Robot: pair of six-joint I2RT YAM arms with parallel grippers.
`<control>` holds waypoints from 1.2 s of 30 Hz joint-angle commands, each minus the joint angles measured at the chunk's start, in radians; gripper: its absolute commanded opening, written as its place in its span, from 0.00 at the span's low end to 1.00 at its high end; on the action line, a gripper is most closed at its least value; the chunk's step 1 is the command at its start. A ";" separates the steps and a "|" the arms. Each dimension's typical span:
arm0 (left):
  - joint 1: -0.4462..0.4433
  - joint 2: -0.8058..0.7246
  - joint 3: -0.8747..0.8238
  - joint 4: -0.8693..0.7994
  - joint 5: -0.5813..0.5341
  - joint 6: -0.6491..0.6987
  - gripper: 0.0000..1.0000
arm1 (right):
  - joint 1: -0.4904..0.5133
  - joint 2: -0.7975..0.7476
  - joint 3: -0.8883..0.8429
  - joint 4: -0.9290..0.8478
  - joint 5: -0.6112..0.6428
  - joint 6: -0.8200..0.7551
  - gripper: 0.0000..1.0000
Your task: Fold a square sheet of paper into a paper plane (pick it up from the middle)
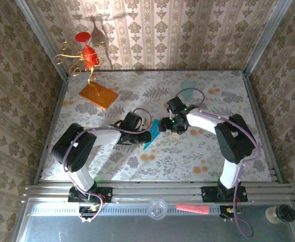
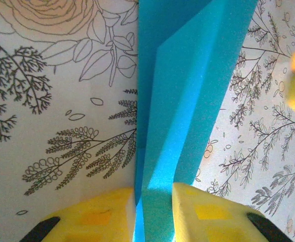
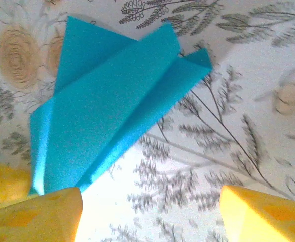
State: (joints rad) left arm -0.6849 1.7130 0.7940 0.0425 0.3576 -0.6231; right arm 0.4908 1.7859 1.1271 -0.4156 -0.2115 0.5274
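The teal-blue square sheet of paper is folded into a narrow pointed paper plane and lies at the middle of the floral table. My left gripper is shut on its raised centre fold. In the left wrist view that fold stands pinched between the yellow fingers. My right gripper hovers just right of the plane and is open. In the right wrist view the plane spreads above the left fingertip, with bare table between the two fingers.
An orange slab lies at the back left, below a red and gold ornament. A pale mint cup lies at the back right. Patterned walls close in three sides. A metal rail runs along the near edge.
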 commanded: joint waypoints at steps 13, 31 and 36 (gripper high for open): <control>-0.015 0.070 0.017 -0.042 -0.012 0.028 0.29 | 0.035 0.011 -0.038 0.281 -0.259 0.194 0.27; -0.016 0.083 0.016 -0.045 -0.002 0.031 0.29 | 0.043 0.137 0.034 0.222 -0.192 0.197 0.18; -0.015 0.088 0.017 -0.047 0.001 0.033 0.29 | 0.038 0.145 0.033 0.215 -0.173 0.197 0.17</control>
State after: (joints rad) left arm -0.6849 1.7241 0.8146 0.0135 0.3595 -0.6212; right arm 0.5339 1.9045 1.1442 -0.1638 -0.4179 0.7189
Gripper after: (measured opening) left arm 0.289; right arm 0.175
